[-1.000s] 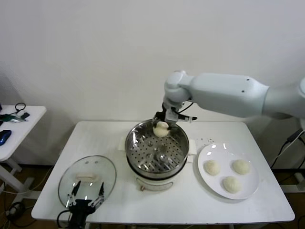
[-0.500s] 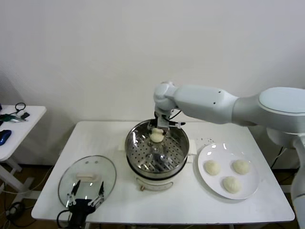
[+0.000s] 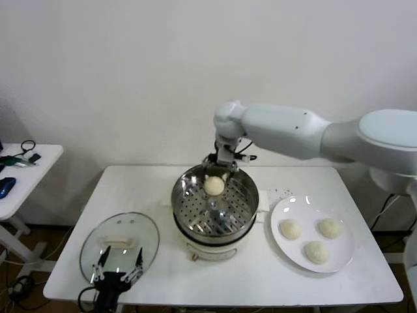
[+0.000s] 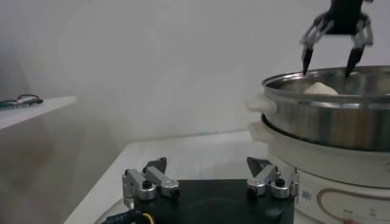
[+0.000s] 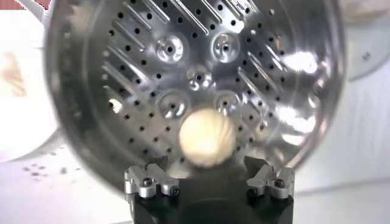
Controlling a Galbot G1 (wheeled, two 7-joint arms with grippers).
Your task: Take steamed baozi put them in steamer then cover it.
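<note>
One baozi (image 3: pixel 214 185) in steamer (image 3: pixel 189 215), just below open right end effector (image 3: pixel 218 171)

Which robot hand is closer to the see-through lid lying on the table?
The left. The left gripper sits open at the near edge of the glass lid. The right gripper is open far off, above the bun in the steamer.

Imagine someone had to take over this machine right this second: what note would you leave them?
Right end effector: open, above the far side of the steamer, holding nothing.
Left end effector: open, idle at the near table edge by the cover, which lies flat on the table.
Done: one baozi sits inside the steamer.
Left: three baozi wait on the white plate. Move them in, then put the cover on.
</note>
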